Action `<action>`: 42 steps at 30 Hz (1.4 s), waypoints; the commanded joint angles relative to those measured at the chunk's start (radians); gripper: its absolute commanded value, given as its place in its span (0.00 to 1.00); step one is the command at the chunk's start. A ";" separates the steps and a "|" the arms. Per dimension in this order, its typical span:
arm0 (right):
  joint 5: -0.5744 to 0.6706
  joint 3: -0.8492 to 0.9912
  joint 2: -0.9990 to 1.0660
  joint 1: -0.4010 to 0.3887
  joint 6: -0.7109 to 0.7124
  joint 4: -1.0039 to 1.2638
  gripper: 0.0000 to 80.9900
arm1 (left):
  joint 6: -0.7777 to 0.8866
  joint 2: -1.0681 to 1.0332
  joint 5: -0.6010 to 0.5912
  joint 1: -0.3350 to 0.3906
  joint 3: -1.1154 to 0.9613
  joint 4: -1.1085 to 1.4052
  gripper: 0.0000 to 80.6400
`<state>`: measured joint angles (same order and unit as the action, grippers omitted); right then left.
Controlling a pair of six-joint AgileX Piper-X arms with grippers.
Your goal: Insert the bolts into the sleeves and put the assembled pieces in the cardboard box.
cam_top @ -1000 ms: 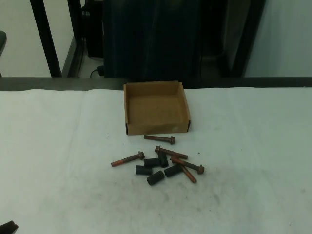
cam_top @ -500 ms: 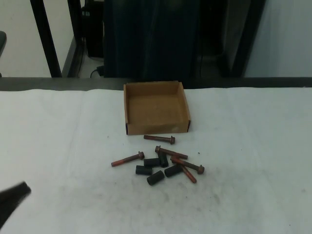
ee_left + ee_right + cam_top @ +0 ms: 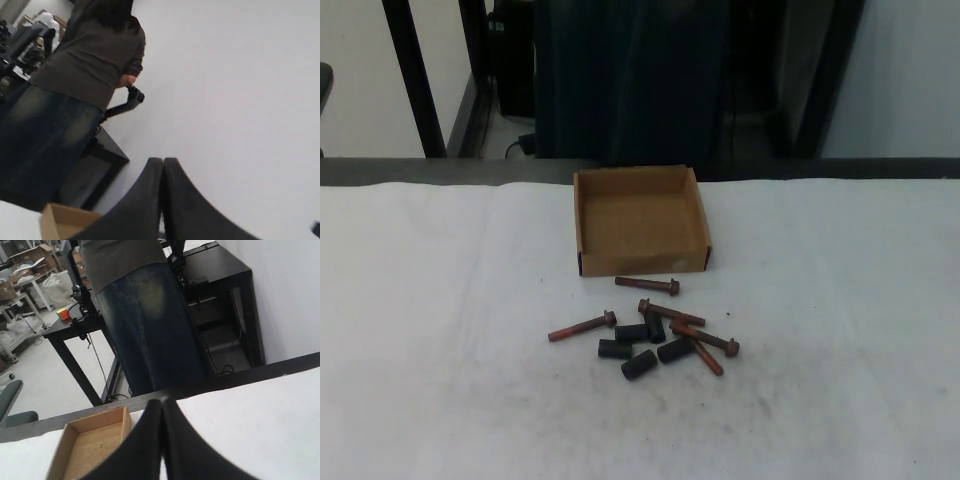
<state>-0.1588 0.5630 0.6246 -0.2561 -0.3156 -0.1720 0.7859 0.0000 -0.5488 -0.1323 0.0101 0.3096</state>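
An arm dipped in at bench near-left corner, now pulled back. L gripper pinched closed, nothing held; R gripper same. Bolts, sleeves loose just before box, none mated. Task unstarted.

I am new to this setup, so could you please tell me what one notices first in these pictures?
An open box sits at the middle of the bench's back edge with nothing in it. Just in front of it, toward the camera, lies a loose cluster of reddish bolts and dark sleeves. The left gripper and right gripper are shut and hold nothing.
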 commanded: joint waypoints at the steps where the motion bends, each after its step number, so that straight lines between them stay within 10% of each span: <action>1: 0.030 0.033 0.031 0.005 0.013 0.005 0.00 | 0.019 0.000 -0.149 -0.004 -0.020 0.001 0.01; 22: 0.074 0.070 0.052 0.005 0.009 -0.026 0.00 | -0.208 -0.661 -0.536 -0.006 -0.724 0.011 0.01; 42: 0.097 0.151 0.097 0.005 -0.018 -0.078 0.00 | 0.033 -0.727 -0.140 -0.006 -0.753 0.069 0.01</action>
<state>-0.0683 0.7029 0.7211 -0.2561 -0.3238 -0.2540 0.8293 -0.7285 -0.7005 -0.1376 -0.7397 0.3667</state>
